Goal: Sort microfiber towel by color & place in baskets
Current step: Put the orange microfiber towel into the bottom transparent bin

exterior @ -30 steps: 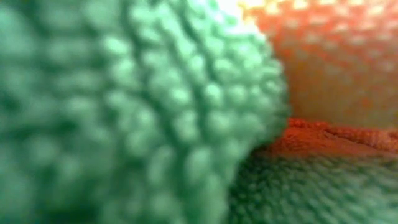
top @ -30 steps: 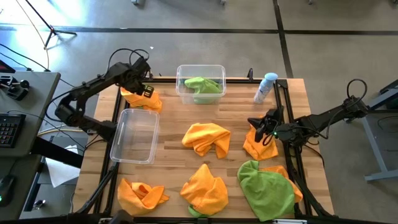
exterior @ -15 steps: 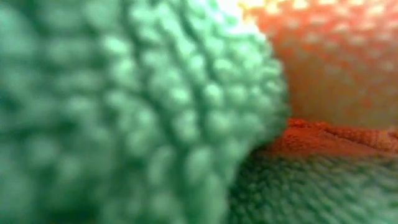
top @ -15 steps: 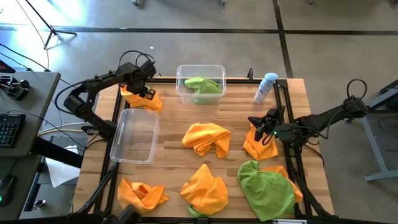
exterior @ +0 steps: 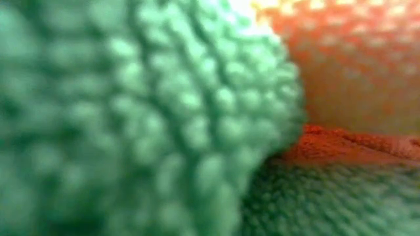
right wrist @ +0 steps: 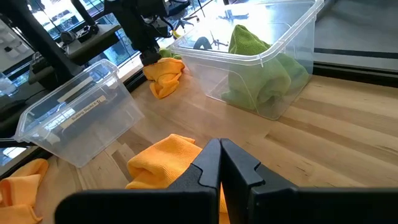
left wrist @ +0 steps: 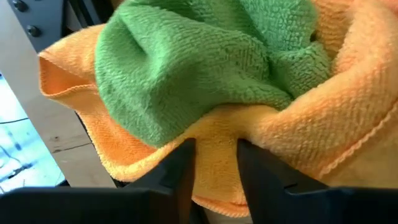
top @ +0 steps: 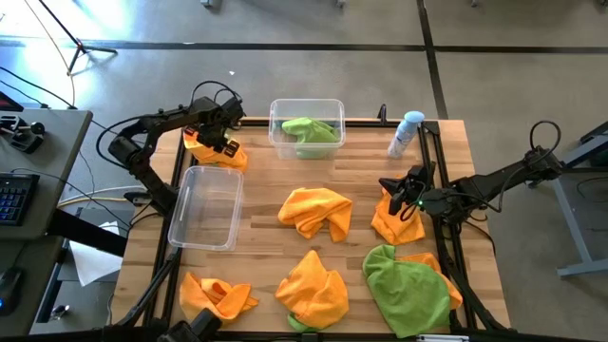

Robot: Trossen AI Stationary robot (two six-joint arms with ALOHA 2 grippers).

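Observation:
My left gripper stands at the table's far left corner, closing on an orange towel. In the left wrist view a green towel lies bundled in that orange towel. My right gripper is shut above an orange towel near the right edge. One clear basket at the far edge holds a green towel. The other basket, near the left edge, holds nothing. Loose towels lie on the table: orange ones and a green one. My left gripper does not yet pinch the orange towel between its two fingers. It comes from above, and the bundle rests on the table. My right gripper hovers still above its orange towel. The gripper does not touch the towel, which lies on the table.
A pale blue-capped spray bottle stands at the far right, close to my right arm. Green cloth and orange cloth right at the lens block the low view. Bare wood shows between the baskets and the middle towels.
My left arm's elbow has swung toward the far edge, and its gripper has come down while staying over the orange towel at the far left corner. That towel has stayed where it was.

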